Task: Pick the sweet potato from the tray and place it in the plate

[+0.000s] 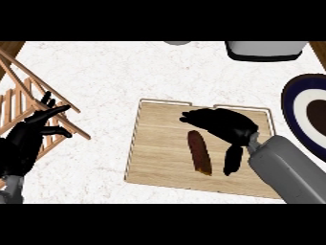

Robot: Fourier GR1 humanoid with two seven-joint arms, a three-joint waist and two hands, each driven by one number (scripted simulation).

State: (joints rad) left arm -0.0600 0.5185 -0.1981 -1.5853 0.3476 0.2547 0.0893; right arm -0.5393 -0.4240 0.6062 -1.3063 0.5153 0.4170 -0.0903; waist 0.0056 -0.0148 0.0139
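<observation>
Sweet potato [199, 152]: lying on wooden tray [158, 158], mid-worktop. Right robot hand [222, 125]: over it, fingers spread, holding nothing. Step: pre-grasp. Next: close round potato, lift, carry right to plate [299, 103]. Left robot hand [31, 131]: resting open, left edge.

The sweet potato [199, 152] lies on the tray [158, 158] at the counter's [123, 72] middle, with the plate [303, 103] to the tray's right, a wooden rack [14, 107] well to its left, and the right hand [222, 123] above the tray beside the sweet potato.
</observation>
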